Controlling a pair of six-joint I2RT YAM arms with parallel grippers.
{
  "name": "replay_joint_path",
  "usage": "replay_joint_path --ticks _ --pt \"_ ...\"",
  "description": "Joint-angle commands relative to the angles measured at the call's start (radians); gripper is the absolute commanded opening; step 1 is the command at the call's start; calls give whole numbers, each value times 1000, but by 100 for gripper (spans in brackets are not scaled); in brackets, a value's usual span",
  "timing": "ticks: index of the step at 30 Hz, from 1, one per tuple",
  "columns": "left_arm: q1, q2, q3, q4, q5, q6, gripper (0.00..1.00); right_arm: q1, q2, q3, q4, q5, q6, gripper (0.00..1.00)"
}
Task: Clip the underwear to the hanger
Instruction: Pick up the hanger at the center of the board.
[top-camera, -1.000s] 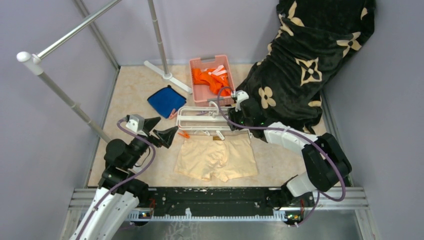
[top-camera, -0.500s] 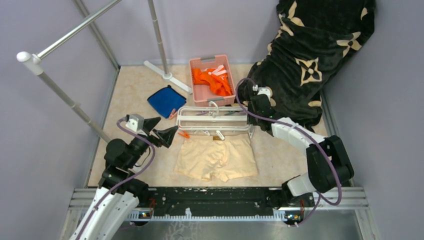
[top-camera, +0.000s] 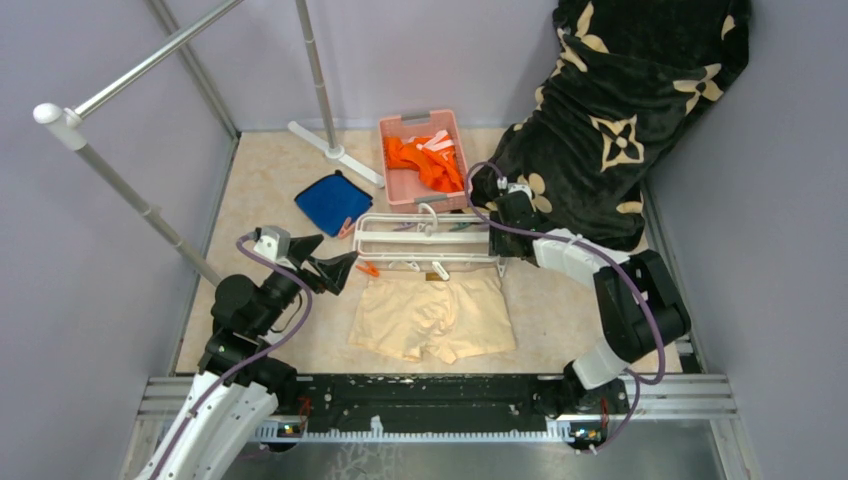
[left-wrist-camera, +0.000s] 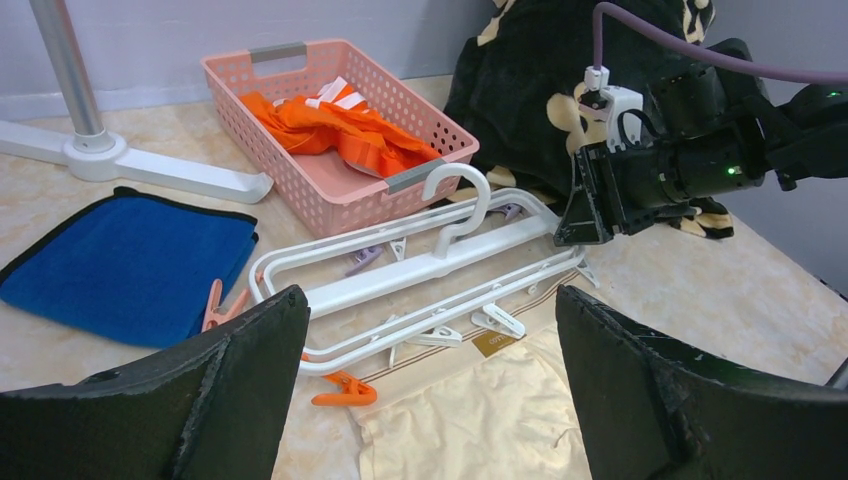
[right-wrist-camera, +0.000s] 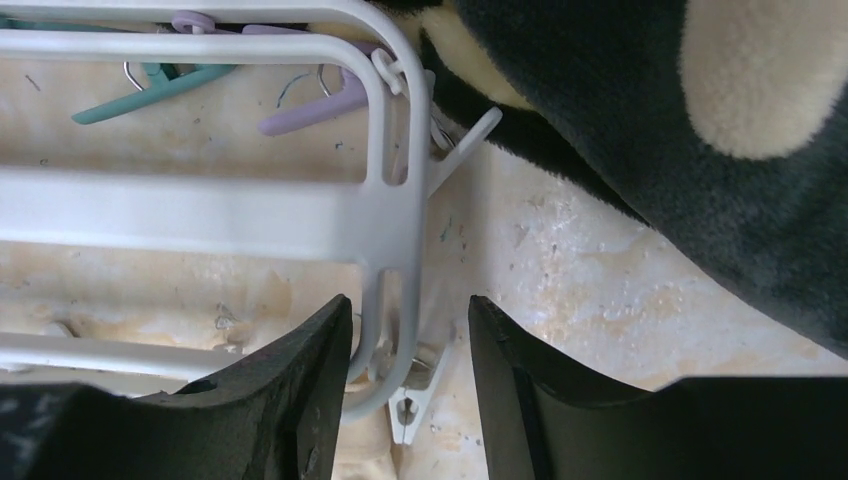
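Underwear (top-camera: 432, 315) is lying flat on the table (top-camera: 270, 190), its waistband just beside the white hanger (top-camera: 420, 240), which is resting flat behind it. The right gripper (right-wrist-camera: 408, 312) is straddling the hanger's right end bar, jaws released and not pinching it. The left gripper (top-camera: 325, 256) is hovering wide open, left of the underwear.

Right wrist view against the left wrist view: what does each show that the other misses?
Only the right wrist: open fingers on either side of the hanger's end bar, and a teal clip. Only the left wrist: the pink basket, blue cloth and orange clip. Both: the right gripper, the hanger and the black blanket.
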Motion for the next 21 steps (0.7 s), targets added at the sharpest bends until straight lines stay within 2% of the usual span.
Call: replay_joint_path --ticks 1,5,8,12,15,21 --pt "0 -9 21 -3 -10 -1 97 -1 54 75 39 0 10 46" --pt "0 -9 25 -7 -10 -2 97 -2 76 91 34 18 10 38" --pt "0 -11 25 -13 -13 3 97 -2 77 99 27 30 8 24" --pt "1 -15 26 -20 -16 17 97 -20 65 111 7 0 13 0" --pt "2 -14 29 -22 -17 35 98 -48 30 115 -6 -52 18 0" --pt "1 -28 39 -20 35 84 98 -185 -104 70 42 -312 36 0"
